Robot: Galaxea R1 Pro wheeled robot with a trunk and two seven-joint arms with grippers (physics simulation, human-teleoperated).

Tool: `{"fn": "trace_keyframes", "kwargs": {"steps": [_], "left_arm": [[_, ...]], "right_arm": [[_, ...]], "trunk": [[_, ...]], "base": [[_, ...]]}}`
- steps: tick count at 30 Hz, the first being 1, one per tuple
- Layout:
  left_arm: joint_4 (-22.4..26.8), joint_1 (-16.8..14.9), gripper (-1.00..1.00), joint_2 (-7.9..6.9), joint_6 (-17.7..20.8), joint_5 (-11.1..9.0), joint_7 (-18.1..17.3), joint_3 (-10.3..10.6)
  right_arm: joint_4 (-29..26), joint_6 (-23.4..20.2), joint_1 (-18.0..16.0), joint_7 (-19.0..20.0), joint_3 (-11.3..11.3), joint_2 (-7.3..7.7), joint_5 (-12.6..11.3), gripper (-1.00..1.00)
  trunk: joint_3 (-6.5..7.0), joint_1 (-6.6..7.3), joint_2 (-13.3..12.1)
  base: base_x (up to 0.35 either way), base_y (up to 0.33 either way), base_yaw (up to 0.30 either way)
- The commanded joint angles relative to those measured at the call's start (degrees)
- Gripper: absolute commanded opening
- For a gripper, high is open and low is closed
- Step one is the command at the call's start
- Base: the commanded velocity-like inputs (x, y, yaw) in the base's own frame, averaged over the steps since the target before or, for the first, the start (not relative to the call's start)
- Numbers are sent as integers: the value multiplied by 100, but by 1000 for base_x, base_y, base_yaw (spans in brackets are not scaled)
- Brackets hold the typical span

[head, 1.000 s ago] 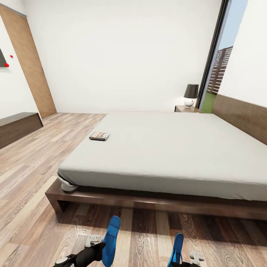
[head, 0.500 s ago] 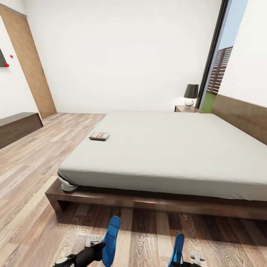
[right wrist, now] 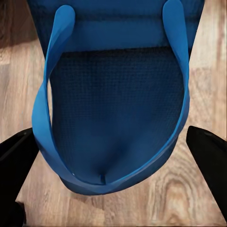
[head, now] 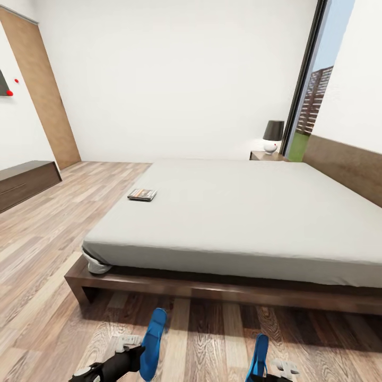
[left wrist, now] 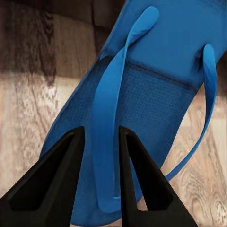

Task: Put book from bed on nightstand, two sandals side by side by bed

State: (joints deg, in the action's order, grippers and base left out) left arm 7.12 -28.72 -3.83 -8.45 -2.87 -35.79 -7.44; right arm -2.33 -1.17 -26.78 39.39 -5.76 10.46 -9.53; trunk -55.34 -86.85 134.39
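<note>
bedroom – items as seen, head view unless noted:
- bed (head: 233, 289): dark wood frame, grey mattress, centre of rm.
- book (head: 142, 194): lies flat on mattress nr its left edge, well apart from both arms.
- nightstand (head: 263, 155): far side of bed by window, lamp (head: 273, 136) stood on it.
- low dark bench (head: 24, 183): at left wall.
- left sandal (head: 153, 342): blue, held up on edge over floor (head: 48, 265) in front of bed; left gripper (left wrist: 100, 142) – fingers pinched on its thong strap (left wrist view).
- right sandal (head: 259, 355): blue, also up on edge, apart from the other; right gripper (right wrist: 113, 156) – fingers spread wide either side of the sole, contact can't be told (right wrist view).
</note>
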Motion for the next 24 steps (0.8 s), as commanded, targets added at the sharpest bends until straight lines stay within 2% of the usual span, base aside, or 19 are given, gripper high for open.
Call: {"fn": "trace_keyframes", "kwargs": {"steps": [1, 2, 4, 6, 8, 11, 15, 24], "left_arm": [[6, -15, -100, -88, 145, -23, 51, -1], [35, -28, -100, -129, 335, -22, 133, -2], [265, -51, -100, -192, 1087, -9, 480, 2], [648, -61, -100, -213, 1960, 16, 1016, 21], [781, -64, -100, -217, 2266, 28, 1234, 29], [838, -70, -100, -251, 2360, 24, 1341, 24], [843, -72, -100, -284, 2348, 23, 1384, 23], [843, -72, -100, -279, 2322, 23, 1391, 32]], "right_arm": [[4, -38, -3, -192, -48, 123, -1, -100], [4, -49, -3, -375, -54, 194, -6, -100], [-3, -62, -3, -875, -75, 292, -15, -100], [-11, -68, -3, -1430, -87, 351, -21, -100], [-12, -71, -3, -1803, -88, 439, -22, -100], [-13, -70, -3, -1951, -88, 774, -41, -100], [-18, -15, -3, -1956, -84, 830, -48, -100], [-22, 3, -3, -1970, -83, 837, -48, -100]], "trunk": [[-5, 1, 2], [-5, 1, 2], [-5, 1, 2], [-5, 1, 2], [-5, 1, 2], [-5, 1, 2], [-5, 1, 2], [-5, 1, 2]], "base": [[0, 0, 0], [0, 0, 0], [0, 0, 0], [0, 0, 0], [0, 0, 0], [0, 0, 0], [0, 0, 0], [0, 0, 0]]}}
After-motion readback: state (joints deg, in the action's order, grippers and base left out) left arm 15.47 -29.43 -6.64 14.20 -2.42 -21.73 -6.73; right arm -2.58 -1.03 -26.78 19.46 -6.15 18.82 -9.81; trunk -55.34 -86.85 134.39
